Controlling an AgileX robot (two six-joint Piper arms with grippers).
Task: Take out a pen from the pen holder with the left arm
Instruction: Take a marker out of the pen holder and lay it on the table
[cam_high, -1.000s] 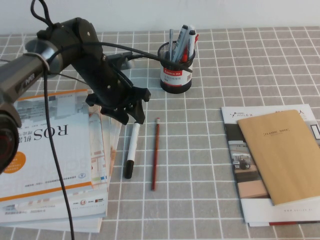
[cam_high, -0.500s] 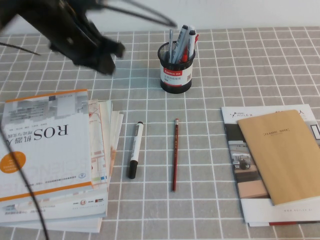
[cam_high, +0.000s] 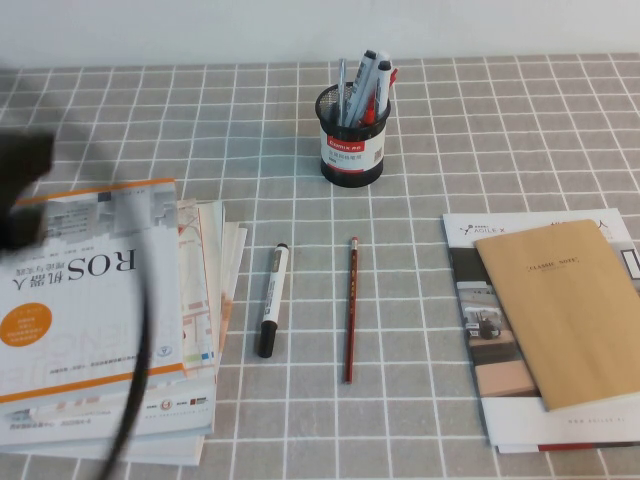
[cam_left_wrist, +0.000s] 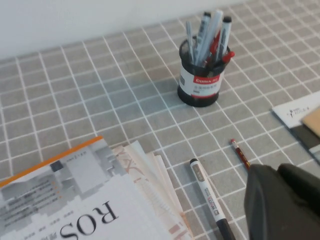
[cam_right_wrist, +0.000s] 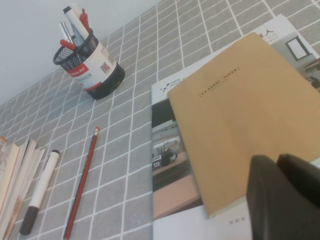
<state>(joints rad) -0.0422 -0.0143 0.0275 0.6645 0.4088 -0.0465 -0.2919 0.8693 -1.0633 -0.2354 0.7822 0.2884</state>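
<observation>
Withdrawn from mid-table, the left gripper (cam_left_wrist: 277, 172) hangs high at the left by the books (cam_high: 100, 300), fingers together, empty. The right gripper (cam_right_wrist: 276, 162), also closed, hovers over the notebook (cam_high: 565, 310). The marker (cam_high: 270, 300) lies between books and pencil (cam_high: 350, 308); beyond stands the pen holder (cam_high: 353, 150).

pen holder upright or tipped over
Upright: the pen holder stands on its base, pens sticking up. Left pincer, shut, is raised by the books; right pincer, shut, above the notebook.
</observation>
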